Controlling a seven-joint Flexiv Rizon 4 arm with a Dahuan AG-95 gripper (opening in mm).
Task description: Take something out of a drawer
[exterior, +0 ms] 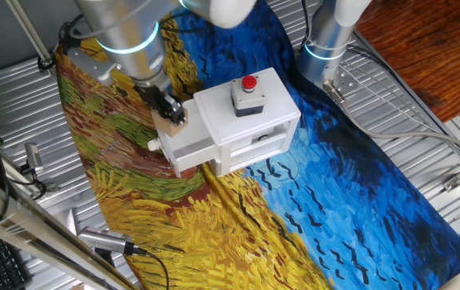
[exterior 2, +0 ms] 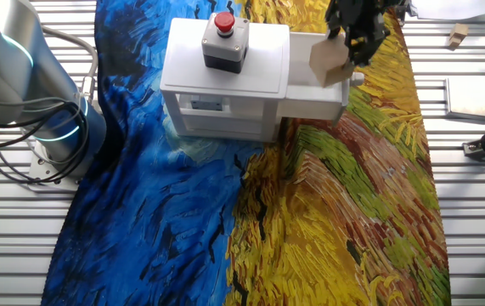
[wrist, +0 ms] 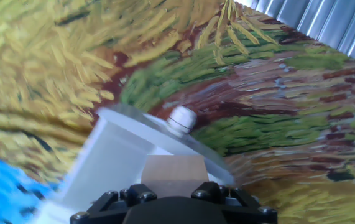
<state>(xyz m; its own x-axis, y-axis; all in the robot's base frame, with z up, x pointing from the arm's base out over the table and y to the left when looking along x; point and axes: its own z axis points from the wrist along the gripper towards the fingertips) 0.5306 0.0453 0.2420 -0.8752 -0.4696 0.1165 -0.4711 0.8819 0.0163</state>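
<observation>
The white box (exterior: 238, 113) stands on the painted cloth, with its drawer (exterior: 188, 147) pulled out to the side, round knob (exterior: 154, 145) at its end. My gripper (exterior: 171, 111) is shut on the small tan wooden block (exterior: 169, 122) and holds it just above the open drawer. In the other fixed view the block (exterior 2: 330, 62) hangs from the gripper (exterior 2: 352, 47) over the drawer (exterior 2: 317, 98). In the hand view the block (wrist: 174, 172) sits between the fingers above the drawer (wrist: 112, 158) and its knob (wrist: 181, 119).
A red push button (exterior: 249, 83) on a grey housing sits on top of the box. The box's other front has a dark slot (exterior: 263, 137). A second robot base (exterior: 330, 40) stands behind. Metal slatted table surrounds the cloth. Another small wooden block (exterior 2: 457, 35) lies off the cloth.
</observation>
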